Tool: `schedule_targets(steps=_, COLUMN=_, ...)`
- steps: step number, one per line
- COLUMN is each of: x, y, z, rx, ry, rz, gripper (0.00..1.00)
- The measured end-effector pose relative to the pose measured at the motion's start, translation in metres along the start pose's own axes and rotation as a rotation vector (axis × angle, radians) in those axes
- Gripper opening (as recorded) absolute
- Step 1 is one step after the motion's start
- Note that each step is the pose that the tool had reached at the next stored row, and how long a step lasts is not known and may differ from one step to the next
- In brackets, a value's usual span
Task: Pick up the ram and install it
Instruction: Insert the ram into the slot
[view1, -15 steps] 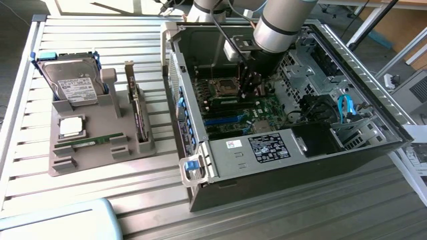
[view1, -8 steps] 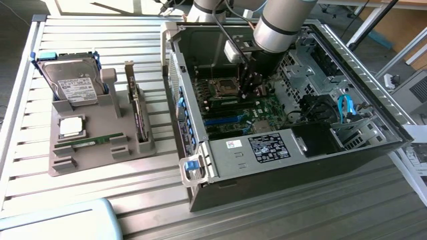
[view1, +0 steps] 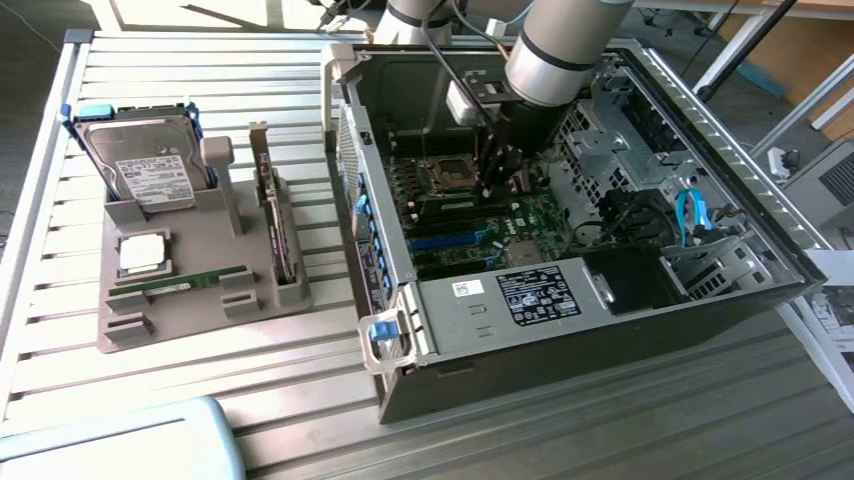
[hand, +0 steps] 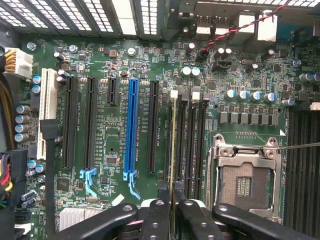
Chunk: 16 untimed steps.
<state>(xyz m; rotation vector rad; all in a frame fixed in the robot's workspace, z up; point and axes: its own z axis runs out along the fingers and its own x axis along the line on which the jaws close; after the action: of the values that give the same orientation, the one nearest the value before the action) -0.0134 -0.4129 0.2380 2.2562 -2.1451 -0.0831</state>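
In the wrist view the ram (hand: 173, 150) shows edge-on as a thin green-yellow strip running along the outermost memory slot, beside the CPU socket (hand: 247, 182). My gripper (hand: 173, 212) is shut on it, one black finger on each face. Whether the stick is seated in the slot I cannot tell. In the exterior view the gripper (view1: 497, 185) reaches down into the open computer case (view1: 441, 330), just over the motherboard (view1: 534, 225) near the socket.
On the exterior view's left a grey fixture (view1: 174, 325) holds a silver hard drive (view1: 147, 165), a dark expansion card (view1: 274, 230) and another green stick (view1: 180, 285). Blue and black card slots (hand: 132, 130) lie beside the memory slots. Drive cages and blue cables (view1: 687, 215) crowd the case's far side.
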Motion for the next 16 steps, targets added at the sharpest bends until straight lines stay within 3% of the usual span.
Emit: schedule_targets(steps=16, x=0.0001, y=-0.0003, z=0.0048, rx=0.0001, ry=-0.0005, rz=0.008, gripper=0.14)
